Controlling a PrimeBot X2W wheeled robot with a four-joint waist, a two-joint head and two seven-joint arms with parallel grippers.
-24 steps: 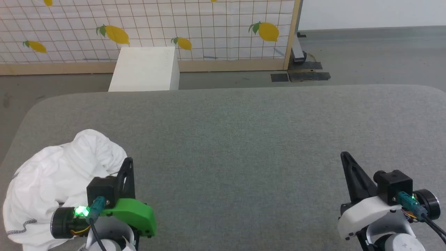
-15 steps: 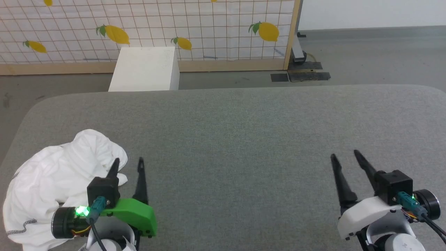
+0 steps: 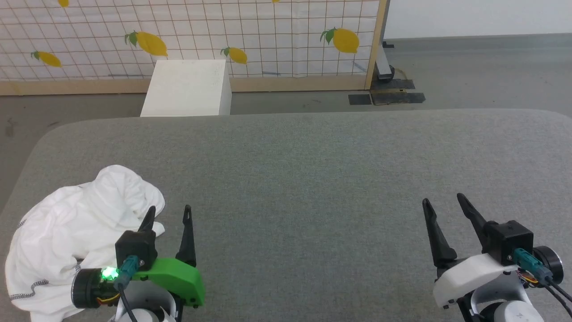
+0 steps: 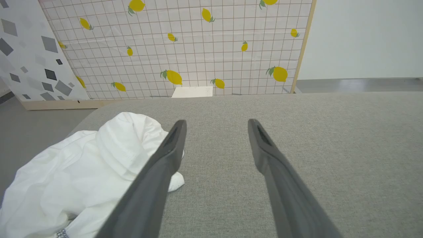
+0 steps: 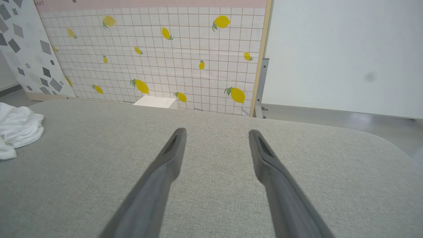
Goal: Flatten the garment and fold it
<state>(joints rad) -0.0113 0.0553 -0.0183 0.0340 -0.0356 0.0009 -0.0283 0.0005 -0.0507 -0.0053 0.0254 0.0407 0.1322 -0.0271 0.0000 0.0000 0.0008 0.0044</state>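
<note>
While the garment (image 3: 71, 232) lies bunched in a soft white heap at about 8 o'clock on the grey fabric-covered table (image 3: 313, 170), both arms are held level well above the near edge. The heap is crumpled and unfolded, with dark stitching showing along a hem at its near left side, and it sits close to the table's rounded left corner.

The left gripper (image 3: 170, 208), on its green mount, is at 7 o'clock in the head view with its fingers pointing to 12 o'clock. Its jaws are spread wide, and bare grey table shows between them. In the left wrist view its left-hand finger (image 4: 165, 158) crosses in front of the garment's right edge, and a small lobe of cloth pokes out just beside it; whether finger and cloth touch cannot be told.

The right gripper (image 3: 442, 199), on its white mount, is at 5 o'clock, well apart from the garment. Its jaws also stand wide, over bare table. In the right wrist view the garment shows at 9 o'clock.

Beyond the table's far edge, at 11 o'clock, a white box (image 3: 185, 87) stands on the grey floor (image 3: 469, 71) against a lemon-printed screen (image 3: 268, 36).
</note>
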